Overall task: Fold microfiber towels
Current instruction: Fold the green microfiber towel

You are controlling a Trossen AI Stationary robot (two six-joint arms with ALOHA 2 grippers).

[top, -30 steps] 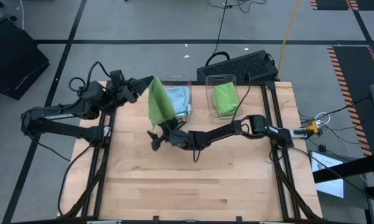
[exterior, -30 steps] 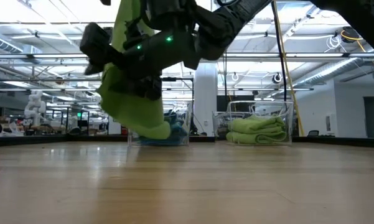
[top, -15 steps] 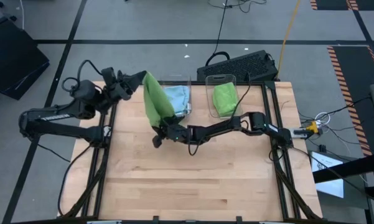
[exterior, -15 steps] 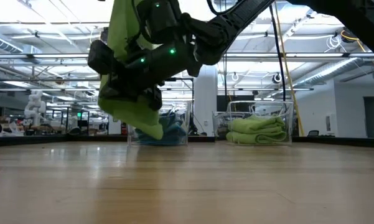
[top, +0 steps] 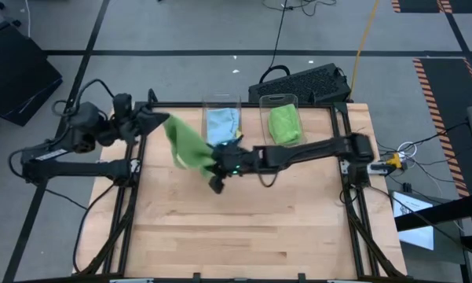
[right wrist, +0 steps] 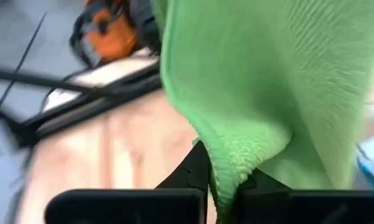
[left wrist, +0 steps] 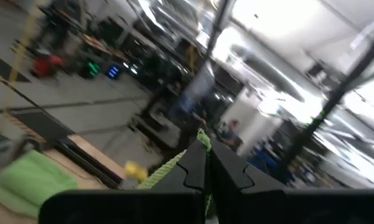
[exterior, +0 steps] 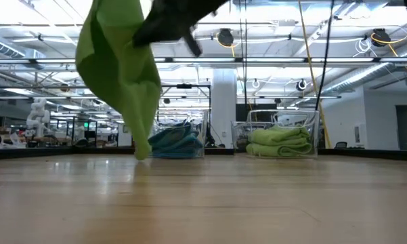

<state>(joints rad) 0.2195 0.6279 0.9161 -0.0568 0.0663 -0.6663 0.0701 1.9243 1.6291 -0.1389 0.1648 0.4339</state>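
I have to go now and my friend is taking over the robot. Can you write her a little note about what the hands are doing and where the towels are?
Left hand: shut on one corner of the green towel, at the table's left rear edge.
Right hand: shut on the same towel's other end, mid-table in front of the bins.
The towel hangs between both hands, off the table.
Blue towels sit in the left bin, green ones in the right bin.
Done: one towel lifted out, gripped by both hands.
Left: spread it flat and fold it, then fold the others.

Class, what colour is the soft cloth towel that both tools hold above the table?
Lime green, clearest in the low view.
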